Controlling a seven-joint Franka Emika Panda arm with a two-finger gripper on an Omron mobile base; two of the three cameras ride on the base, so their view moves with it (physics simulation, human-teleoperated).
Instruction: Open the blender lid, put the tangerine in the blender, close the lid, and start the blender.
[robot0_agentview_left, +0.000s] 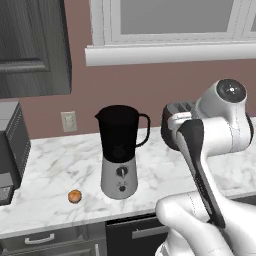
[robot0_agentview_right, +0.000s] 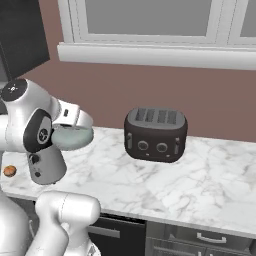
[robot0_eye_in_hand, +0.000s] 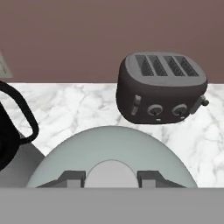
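— One thing in hand, and it's the blender lid: we've got the gripper clamped on its small knob, with the pale dome spread wide beyond the fingertips.

— Looks light and stiff to us, a rigid shell. The knob is the only sensible hold, since the dome is too broad and smooth for the jaws.

— Agreed, though a smooth knob could twist in the pinch, so we'd keep it level. In the right base view the lid hangs above the bench, between the blender and the toaster.

— The jar stands open-topped now. From it, the tangerine sits at about eight o'clock on the marble in the left base view, near the front edge.

— That's a firm little ball with a giving skin, likely to roll. We'd close across its middle, gently.
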